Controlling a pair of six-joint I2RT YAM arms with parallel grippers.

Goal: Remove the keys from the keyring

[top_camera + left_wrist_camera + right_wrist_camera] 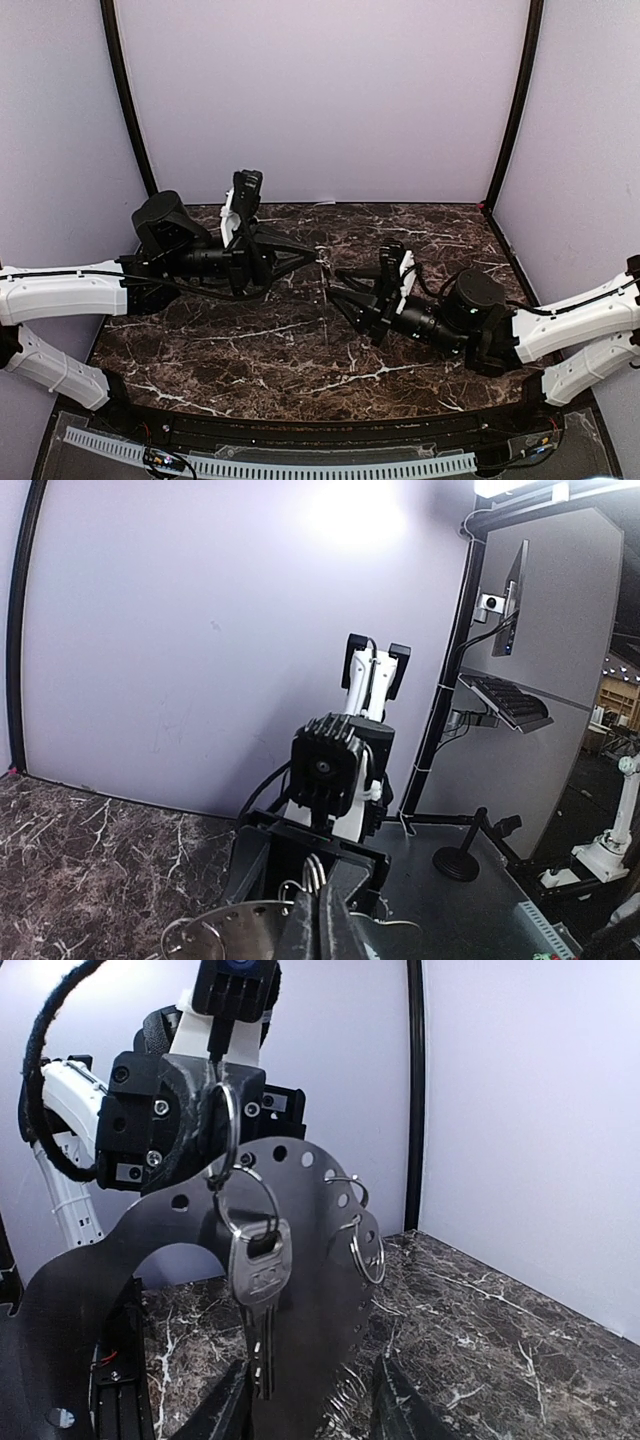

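Grey keyring [312, 1295] hangs above the table [250, 340], a key [258, 1278] dangling. We see the left claw [221, 1082] clenched on its top ring [234, 1125]. The right claw [315, 1402] flanks it, and it is partly open.

The left hand [322, 912] sits at bottom centre, its two dark fingers pressed together. Thin wire loops [312, 870] rise from between the tips. Just left of them shows the pale, flat keyring [225, 932], with holes along its edge. The right arm [345, 750] faces it at mid-frame, black below and white above. The dark marble counter [90, 850] fills the lower left, and a monitor [515, 585] stands at upper right.
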